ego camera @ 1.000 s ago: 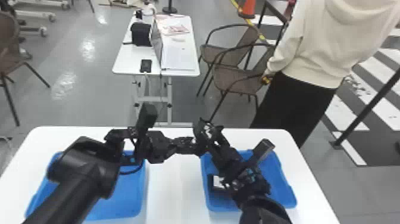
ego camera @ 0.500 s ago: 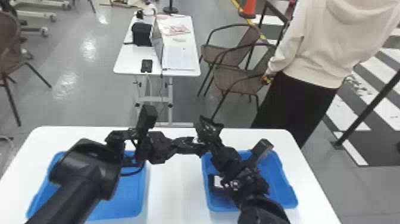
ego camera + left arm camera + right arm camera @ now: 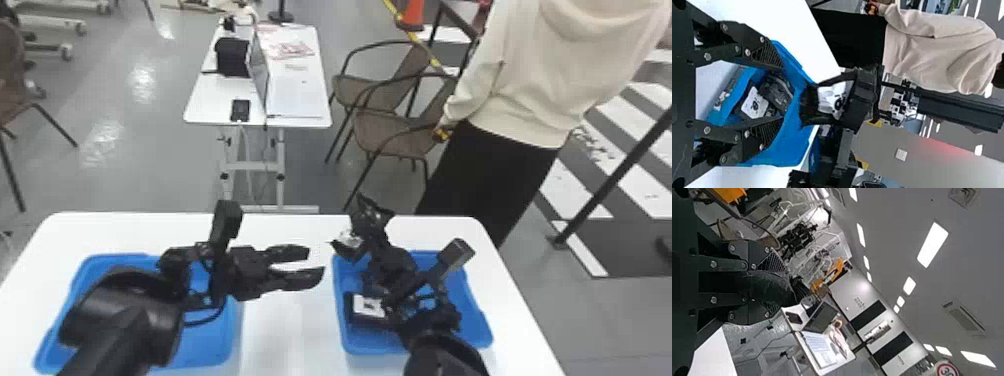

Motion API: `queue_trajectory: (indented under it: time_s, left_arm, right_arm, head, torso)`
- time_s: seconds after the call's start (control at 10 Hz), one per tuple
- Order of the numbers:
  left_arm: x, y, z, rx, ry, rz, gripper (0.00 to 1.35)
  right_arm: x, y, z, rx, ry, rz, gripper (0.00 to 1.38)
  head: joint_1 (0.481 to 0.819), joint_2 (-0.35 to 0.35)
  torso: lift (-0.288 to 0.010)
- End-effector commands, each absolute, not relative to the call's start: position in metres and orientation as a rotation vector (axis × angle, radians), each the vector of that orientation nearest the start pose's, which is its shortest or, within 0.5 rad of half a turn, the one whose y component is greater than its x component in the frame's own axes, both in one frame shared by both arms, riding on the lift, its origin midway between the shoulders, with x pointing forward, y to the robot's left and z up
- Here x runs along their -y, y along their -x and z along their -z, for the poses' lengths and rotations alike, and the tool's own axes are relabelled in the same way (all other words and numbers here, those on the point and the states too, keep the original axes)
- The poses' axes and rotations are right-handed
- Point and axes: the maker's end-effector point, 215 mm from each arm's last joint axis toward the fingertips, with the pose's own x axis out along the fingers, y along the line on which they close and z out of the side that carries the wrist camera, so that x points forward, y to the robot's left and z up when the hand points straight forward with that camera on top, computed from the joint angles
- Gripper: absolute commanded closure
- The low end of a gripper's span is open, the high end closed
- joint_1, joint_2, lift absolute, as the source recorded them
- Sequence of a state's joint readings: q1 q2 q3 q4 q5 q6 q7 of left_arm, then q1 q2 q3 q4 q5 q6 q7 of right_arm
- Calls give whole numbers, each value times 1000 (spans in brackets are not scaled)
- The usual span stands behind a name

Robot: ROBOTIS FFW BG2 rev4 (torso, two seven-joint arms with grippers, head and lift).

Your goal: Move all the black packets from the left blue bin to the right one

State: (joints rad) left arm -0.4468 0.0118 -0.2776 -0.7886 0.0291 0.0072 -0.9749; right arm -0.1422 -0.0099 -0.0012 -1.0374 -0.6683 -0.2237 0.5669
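In the head view my left gripper (image 3: 316, 262) stands open between the blue bins, left of my right gripper (image 3: 369, 220), which is shut on a black packet (image 3: 350, 241) with a white label, above the right blue bin (image 3: 477, 325). The left blue bin (image 3: 210, 350) lies under my left arm. Inside the right bin is another black packet (image 3: 350, 315), partly covered by the right arm. The left wrist view has my left gripper (image 3: 774, 94) with its fingers apart and the held packet (image 3: 832, 100) beyond them. In the right wrist view, my right gripper (image 3: 775, 286) grips the dark packet (image 3: 766, 289).
Both bins rest on a white table (image 3: 285, 340). Behind it are a second table (image 3: 215, 102) with a laptop and a phone, and brown chairs (image 3: 390, 132). Each arm reaches over its own bin, with bare tabletop between the bins.
My left gripper has opened, let go of the packet and drawn back slightly to the left. The packet is now held by my right gripper alone, which has hardly shifted.
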Motion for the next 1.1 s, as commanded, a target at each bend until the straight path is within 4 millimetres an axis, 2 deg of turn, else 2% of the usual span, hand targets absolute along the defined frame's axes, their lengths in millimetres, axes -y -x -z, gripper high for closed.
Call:
queue_trajectory:
  time_s: [0.0,0.1,0.3,0.4,0.5,0.6,0.7,0.8,0.9,1.0]
  left_arm:
    - [-15,-539,479,-392,78,1075,64]
    - [-53,-537,491,-437,97,992,-2]
    - [-134,-525,505,-487,104,845,-2]
    - [-167,-521,504,-476,128,783,-2]
    - [-189,-517,503,-463,148,738,-2]
    - [-201,-514,500,-447,155,710,130]
    - [-209,-511,500,-439,161,691,280]
    - [-213,-509,500,-424,180,677,298]
    - [-215,-509,497,-414,180,669,305]
    - [-220,-511,495,-406,156,653,325]
  right_arm:
    - [217,-589,433,11,-642,-264,1280]
    - [241,-583,452,-17,-638,-219,1280]
    - [272,-571,494,-100,-638,-145,1280]
    - [282,-567,513,-141,-656,-108,1277]
    - [294,-561,532,-175,-677,-70,1171]
    - [305,-554,550,-215,-687,-34,886]
    - [322,-548,562,-241,-668,25,495]
    - [337,-545,564,-240,-638,73,180]
    - [352,-547,540,-160,-569,93,58]
    - [367,-547,492,-17,-459,114,116]
  head:
    - [695,-201]
    - [695,-199]
    - [695,-174]
    - [695,-164]
    - [695,-138]
    - [695,-118]
    - [695,-112]
    - [695,-111]
    - [695,-123]
    - [695,-135]
  torso:
    - [0]
    - [0]
    - [0]
    - [0]
    - [0]
    - [0]
    - [0]
    - [0]
    - [0]
    - [0]
